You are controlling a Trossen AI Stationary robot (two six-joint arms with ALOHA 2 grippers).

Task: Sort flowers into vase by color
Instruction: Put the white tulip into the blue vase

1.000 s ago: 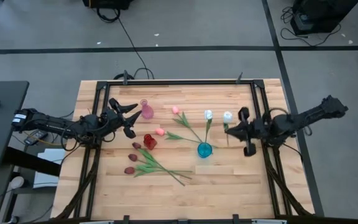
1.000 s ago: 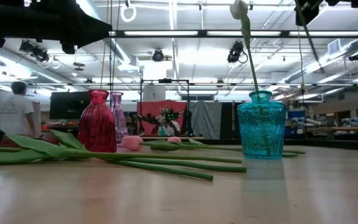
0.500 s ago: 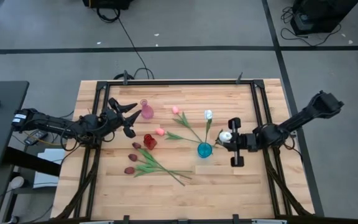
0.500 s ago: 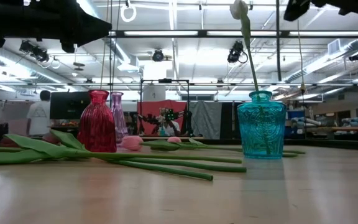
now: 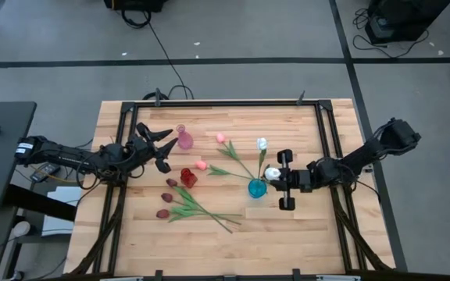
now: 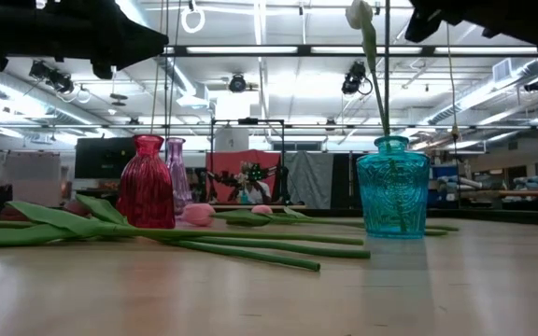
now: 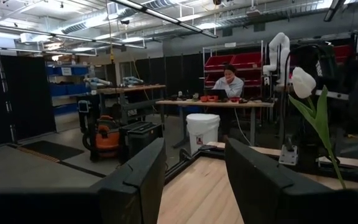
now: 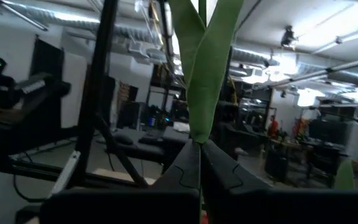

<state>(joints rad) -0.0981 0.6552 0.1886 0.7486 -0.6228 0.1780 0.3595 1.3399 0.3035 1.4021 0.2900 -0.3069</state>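
1. The right gripper [image 5: 275,176] hangs above the desk [image 5: 303,234], just beside the teal vase [image 5: 257,188], its jaws clamped shut on the stem of a white tulip [image 5: 273,172]; in its wrist view green leaves [image 8: 205,56] rise straight out of the closed jaws.
2. The teal vase already holds another white flower [image 5: 262,144], its stem standing up from the neck.
3. The left gripper [image 5: 156,145] waits near the desk's left edge, close to the pink vase [image 5: 184,139], jaws spread and gripping nothing.
4. Two pink tulips [image 5: 220,137] lie on the desk between the pink vase and the teal one.
5. Three maroon tulips [image 5: 166,198] lie beside the red vase [image 5: 187,177], stems crossing.
6. In the left wrist view a person [image 7: 230,81] sits at a far workbench.
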